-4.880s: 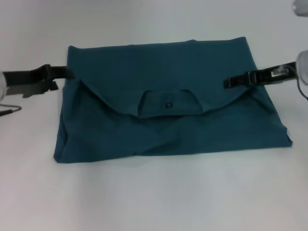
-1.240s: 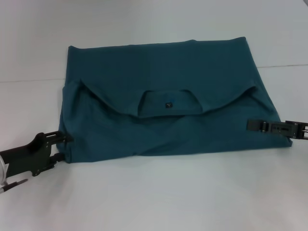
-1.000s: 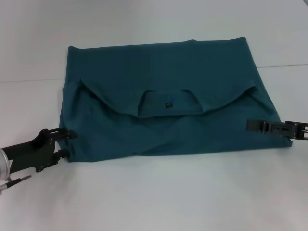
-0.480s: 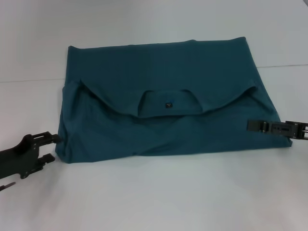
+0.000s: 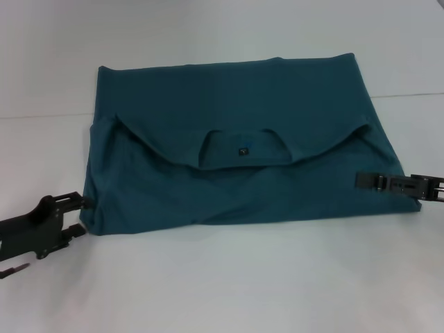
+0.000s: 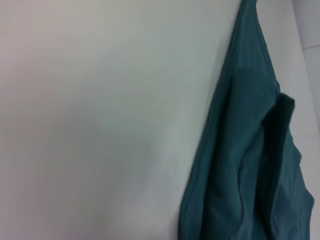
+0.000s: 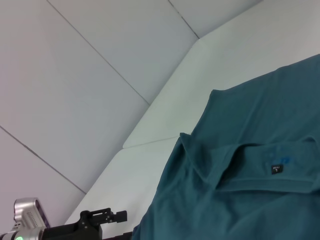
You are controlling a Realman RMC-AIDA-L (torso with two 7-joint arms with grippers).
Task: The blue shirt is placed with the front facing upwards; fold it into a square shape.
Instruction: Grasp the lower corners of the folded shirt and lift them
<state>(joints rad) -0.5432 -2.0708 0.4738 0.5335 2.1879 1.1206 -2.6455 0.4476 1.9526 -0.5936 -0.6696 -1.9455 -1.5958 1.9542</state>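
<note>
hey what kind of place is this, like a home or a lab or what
Probably a lab or test bench rather than a home. A plain white table holds only the blue shirt, partly folded, with bare pale wall panels behind. The left gripper and right gripper sit at the shirt's near corners.

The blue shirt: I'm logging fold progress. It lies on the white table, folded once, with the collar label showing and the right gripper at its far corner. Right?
Not quite. The right gripper is at the near right corner of the blue shirt, as the head view shows. The rest holds: it lies on the white table, folded once, with the collar label showing.
</note>
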